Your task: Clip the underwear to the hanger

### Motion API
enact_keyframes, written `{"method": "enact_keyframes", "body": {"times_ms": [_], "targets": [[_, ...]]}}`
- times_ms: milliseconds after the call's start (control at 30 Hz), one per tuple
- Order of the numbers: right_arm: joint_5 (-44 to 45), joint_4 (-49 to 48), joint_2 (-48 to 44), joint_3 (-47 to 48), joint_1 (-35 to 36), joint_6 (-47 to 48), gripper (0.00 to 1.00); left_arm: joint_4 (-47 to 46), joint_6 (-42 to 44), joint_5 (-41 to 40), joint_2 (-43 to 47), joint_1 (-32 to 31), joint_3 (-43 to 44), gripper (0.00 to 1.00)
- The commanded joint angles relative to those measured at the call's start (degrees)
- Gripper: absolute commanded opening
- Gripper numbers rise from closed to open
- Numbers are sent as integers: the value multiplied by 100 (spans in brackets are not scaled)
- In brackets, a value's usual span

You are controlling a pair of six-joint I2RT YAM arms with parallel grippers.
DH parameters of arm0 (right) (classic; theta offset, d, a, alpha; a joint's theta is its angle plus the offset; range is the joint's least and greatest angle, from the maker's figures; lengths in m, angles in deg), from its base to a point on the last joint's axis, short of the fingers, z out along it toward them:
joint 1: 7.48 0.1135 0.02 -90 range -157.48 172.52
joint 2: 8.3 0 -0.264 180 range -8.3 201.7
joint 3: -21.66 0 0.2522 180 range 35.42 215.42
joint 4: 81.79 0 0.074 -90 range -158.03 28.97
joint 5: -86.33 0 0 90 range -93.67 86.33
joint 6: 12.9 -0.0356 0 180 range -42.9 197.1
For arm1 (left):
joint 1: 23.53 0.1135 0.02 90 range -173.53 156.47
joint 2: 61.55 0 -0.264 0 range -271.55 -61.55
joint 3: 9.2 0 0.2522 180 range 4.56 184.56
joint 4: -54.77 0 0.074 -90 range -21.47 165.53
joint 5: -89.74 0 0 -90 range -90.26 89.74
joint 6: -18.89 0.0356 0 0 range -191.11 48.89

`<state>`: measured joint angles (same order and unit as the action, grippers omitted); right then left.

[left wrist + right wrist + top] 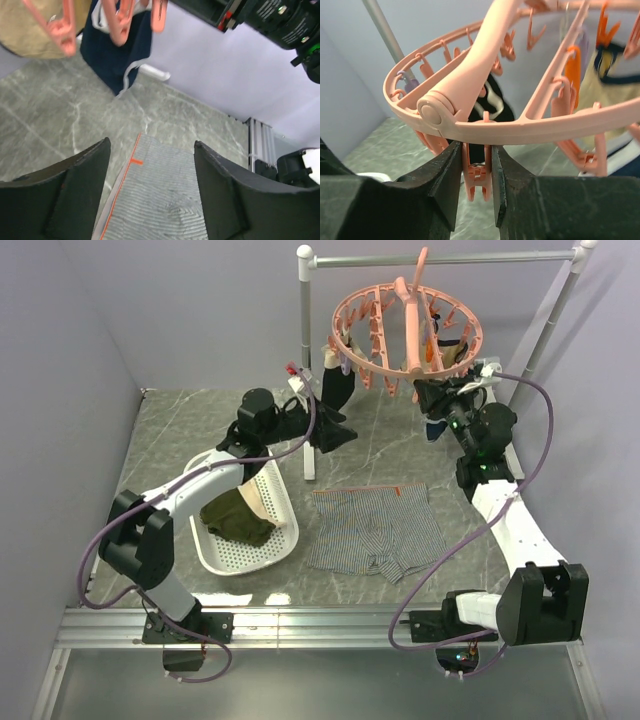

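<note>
We count one underwear [375, 530], flat mid-worktop toward the near edge beside a basket [245, 558] holding one olive garment [237, 518]. One hanger [470, 340] hangs on the rail stand [440, 258] at the far edge. The left end effector [151, 150] hangs wide open and empty over the underwear; the right end effector [476, 165] pinches one hanger peg [477, 182].

underwear [372, 528]: fine grey-and-white stripes, orange-red stitching along one edge
hanger [405, 330]: salmon pink with a few orange and purple pegs
counter [200, 420]: dark grey, marbled with pale veins
basket [250, 555]: white, perforated
garment in basket [237, 518]: olive green
hanging garment [117, 55]: dark navy, white trim
left hand [152, 145]: black
right hand [476, 150]: black
cables [548, 425]: purple
</note>
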<state>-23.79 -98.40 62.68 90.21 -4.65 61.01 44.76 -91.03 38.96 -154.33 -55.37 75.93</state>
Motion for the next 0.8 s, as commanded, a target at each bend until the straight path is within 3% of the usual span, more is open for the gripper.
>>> {"method": "enact_keyframes", "body": {"times_ms": [0,200,467,600,767], "targets": [[-71,469,3,471,-63,-674,0,-989,-355,25,-39,-121,122,72],[43,1015,109,779,-55,-1281,0,-1069,-20,-485,-408,-516,535,65],[-202,1060,188,911,-116,-1589,0,-1709,-934,-609,-988,-534,922,70],[-475,867,205,823,-125,-1782,0,-2150,-1383,-731,-1278,-613,1194,68],[-598,752,232,823,-125,-1941,0,-1721,-760,-1249,-1515,-956,1738,66]]}}
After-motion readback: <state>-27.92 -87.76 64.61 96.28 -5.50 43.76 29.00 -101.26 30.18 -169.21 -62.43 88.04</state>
